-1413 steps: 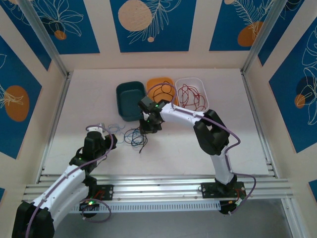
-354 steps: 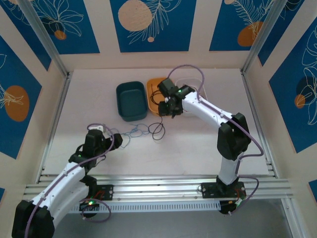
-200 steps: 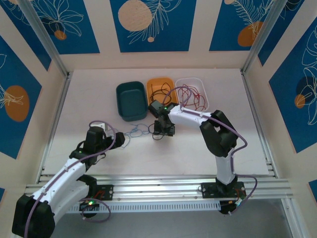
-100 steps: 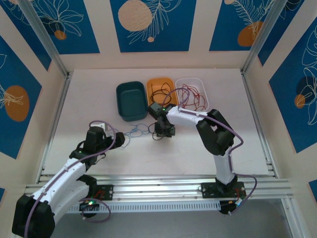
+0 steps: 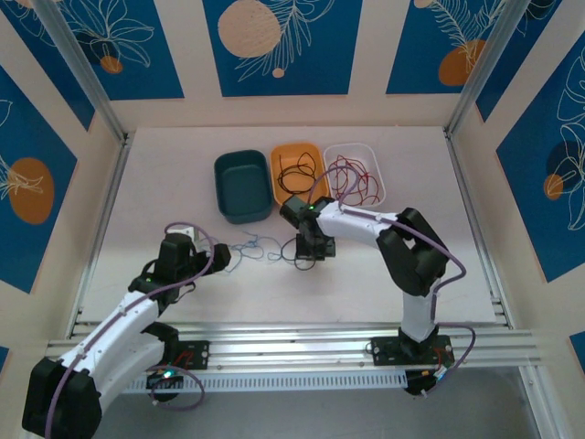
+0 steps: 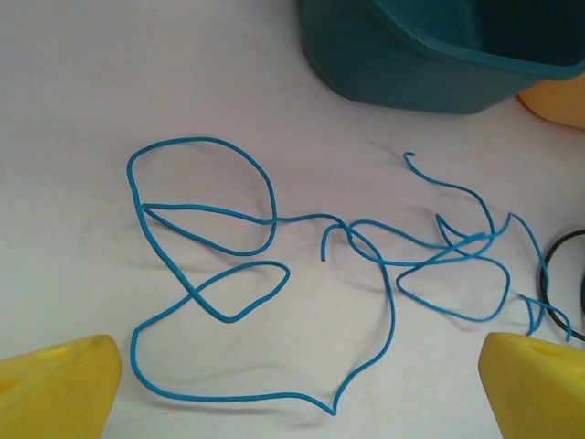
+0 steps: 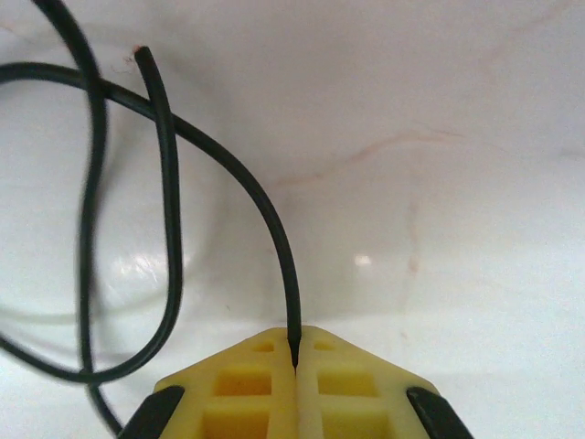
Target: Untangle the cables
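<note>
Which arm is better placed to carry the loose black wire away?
Right, probably: the right gripper is shut on the thin black wire; the left gripper hangs open above the thin blue wire.

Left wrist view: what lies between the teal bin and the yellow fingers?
The blue cable lies there in loose loops; the left wrist view shows it.

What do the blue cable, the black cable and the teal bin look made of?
Blue cable: probably plastic-coated wire, smooth; it holds stiff bends.
Black cable: similar, with a glossy sheath catching light.
Teal bin: likely moulded plastic, matte, with a rounded rim.
</note>
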